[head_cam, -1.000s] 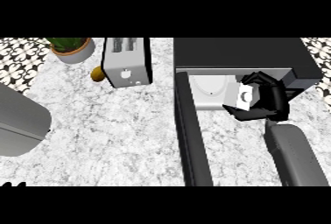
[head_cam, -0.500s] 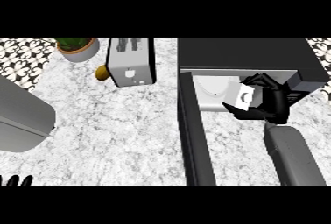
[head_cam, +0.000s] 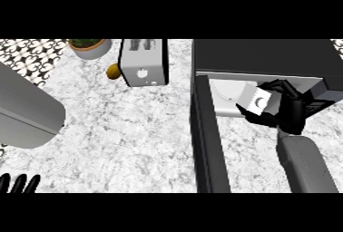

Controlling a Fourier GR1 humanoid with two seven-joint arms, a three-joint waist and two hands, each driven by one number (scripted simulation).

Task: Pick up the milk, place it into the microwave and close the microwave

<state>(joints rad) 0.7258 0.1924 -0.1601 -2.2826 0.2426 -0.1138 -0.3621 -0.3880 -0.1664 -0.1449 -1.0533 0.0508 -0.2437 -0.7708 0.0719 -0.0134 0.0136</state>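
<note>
Marble counter (head_cam: 134,136); boxy milk (head_cam: 260,100) in right hand (head_cam: 288,113).

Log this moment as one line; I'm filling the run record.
stage: milk at microwave opening | right hand: curled round milk | left hand: resting open, lower left | microwave door: open

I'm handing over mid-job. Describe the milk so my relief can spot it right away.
Find the dark microwave at the upper right of the counter, with its door swung open toward the robot. At the pale mouth of its cavity, the right hand is curled round the milk. It is a small grey-white carton with a round mark on its face, the only light boxy thing among black fingers.
</note>
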